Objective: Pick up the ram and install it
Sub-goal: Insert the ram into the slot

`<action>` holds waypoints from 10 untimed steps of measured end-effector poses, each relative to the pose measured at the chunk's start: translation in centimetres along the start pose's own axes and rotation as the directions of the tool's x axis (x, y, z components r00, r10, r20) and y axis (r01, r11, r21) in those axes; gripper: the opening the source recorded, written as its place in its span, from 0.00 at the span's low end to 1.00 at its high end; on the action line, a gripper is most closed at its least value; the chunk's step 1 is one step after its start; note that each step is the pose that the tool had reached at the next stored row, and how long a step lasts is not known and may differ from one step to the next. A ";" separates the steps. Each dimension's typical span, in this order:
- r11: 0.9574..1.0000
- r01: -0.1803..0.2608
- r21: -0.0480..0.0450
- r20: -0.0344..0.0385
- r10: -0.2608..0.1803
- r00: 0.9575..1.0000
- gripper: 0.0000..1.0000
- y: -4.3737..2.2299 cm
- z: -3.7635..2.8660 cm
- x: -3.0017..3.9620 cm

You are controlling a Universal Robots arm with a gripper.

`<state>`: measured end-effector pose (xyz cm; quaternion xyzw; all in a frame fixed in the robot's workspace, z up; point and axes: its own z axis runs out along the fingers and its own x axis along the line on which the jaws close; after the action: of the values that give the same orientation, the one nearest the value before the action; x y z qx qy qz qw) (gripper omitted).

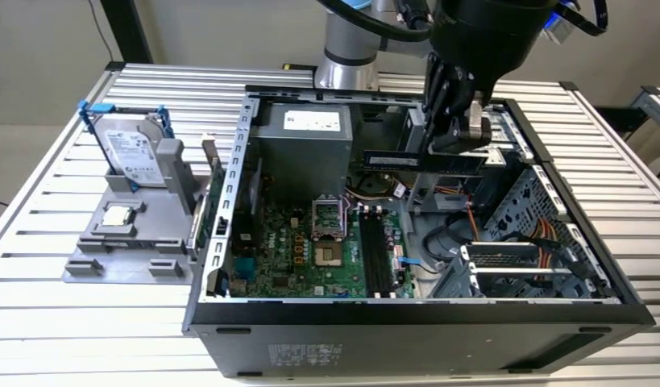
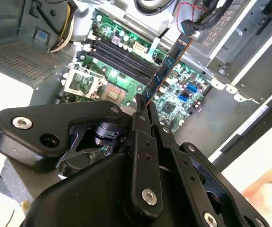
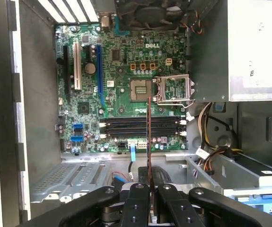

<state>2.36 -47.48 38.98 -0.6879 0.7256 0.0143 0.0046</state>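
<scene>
My gripper (image 1: 458, 143) hangs over the far right part of the open computer case (image 1: 233, 185), shut on the ram (image 1: 416, 161), a long dark stick with a pale label held level above the case's inside. Both wrist views show the ram edge-on, running out from between the black fingers (image 2: 136, 124): the ram (image 2: 169, 66) and the ram (image 3: 149, 132). The gripper (image 3: 149, 188) is well above the motherboard's black memory slots (image 3: 140, 126), and the stick lies crosswise to them. The slots (image 1: 378, 254) hold no stick.
On a grey fixture (image 1: 126, 262) at the exterior view's left stand a silver hard drive with blue rails (image 1: 130, 157) and a small square processor chip (image 1: 118, 215). Inside the case are the grey power supply (image 1: 303, 149), an open processor socket (image 3: 140, 90), cables and a metal drive cage (image 1: 523, 258).
</scene>
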 end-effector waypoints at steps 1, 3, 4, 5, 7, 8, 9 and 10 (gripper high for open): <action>1.000 0.000 0.000 0.000 0.000 1.000 0.00 0.03 0.00 -0.22; 1.000 0.000 0.000 0.000 0.000 1.000 0.00 0.10 0.02 -0.64; 1.000 0.000 0.000 0.000 0.000 1.000 0.00 0.14 0.02 -0.81; 1.000 0.000 0.000 0.000 0.000 1.000 0.00 0.20 0.04 -1.00; 1.000 0.000 0.000 0.000 0.000 1.000 0.00 0.30 0.04 -1.36; 1.000 0.000 0.000 0.000 0.000 1.000 0.00 0.36 0.05 -1.52; 1.000 0.000 0.000 0.000 0.000 1.000 0.00 0.42 0.05 -1.71; 1.000 0.000 0.000 0.000 0.000 1.000 0.00 0.47 0.05 -1.87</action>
<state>1.99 -45.59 38.98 -0.6880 0.7256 0.0143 0.0046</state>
